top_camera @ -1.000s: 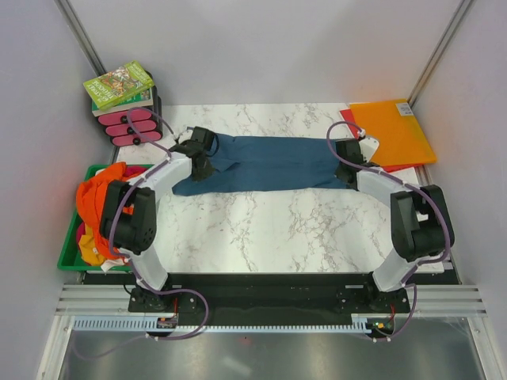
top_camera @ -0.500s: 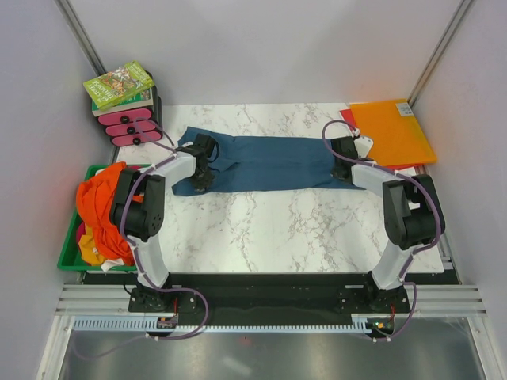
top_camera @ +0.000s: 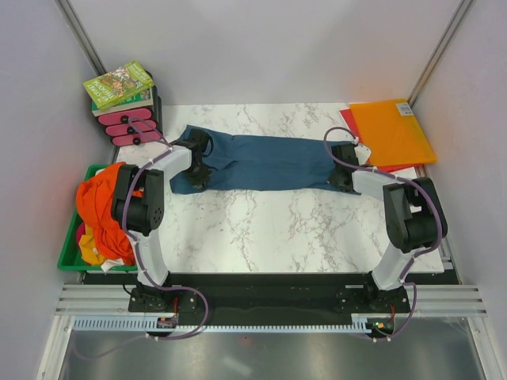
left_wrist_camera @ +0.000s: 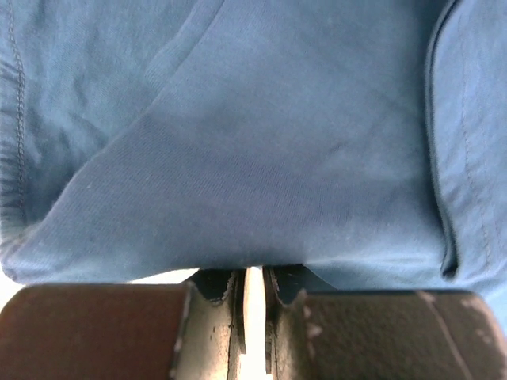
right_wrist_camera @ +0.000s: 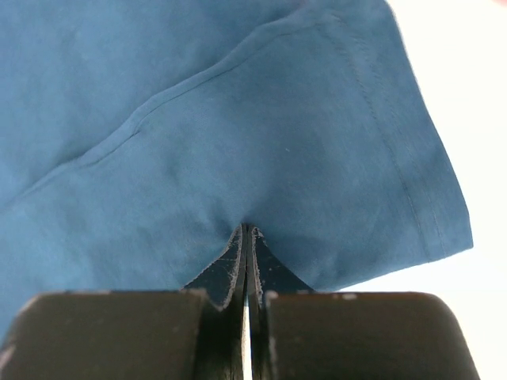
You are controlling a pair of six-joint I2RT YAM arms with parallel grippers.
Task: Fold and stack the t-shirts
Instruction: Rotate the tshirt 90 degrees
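The dark teal-blue t-shirt [top_camera: 265, 162] lies as a long folded band across the far half of the marble table. My left gripper [top_camera: 198, 162] sits on its left end, my right gripper [top_camera: 341, 170] on its right end. In the left wrist view the jaws [left_wrist_camera: 253, 273] stand nearly closed, with the shirt's edge [left_wrist_camera: 261, 142] at their tips. In the right wrist view the gripper [right_wrist_camera: 247, 229] is pinched shut on a sleeve fold [right_wrist_camera: 198, 134]. Orange t-shirts [top_camera: 99, 210] with yellow and red bits are heaped at the left.
The orange shirts lie in a green bin [top_camera: 67, 257] at the table's left edge. A book [top_camera: 119, 85] on a pink rack [top_camera: 131, 127] stands at the back left. An orange folder [top_camera: 392, 131] lies over a red one [top_camera: 348, 119] at the back right.
Both grippers have come down a little toward the table, and the teal shirt has stayed about where it was. The left arm's elbow has swung inward.
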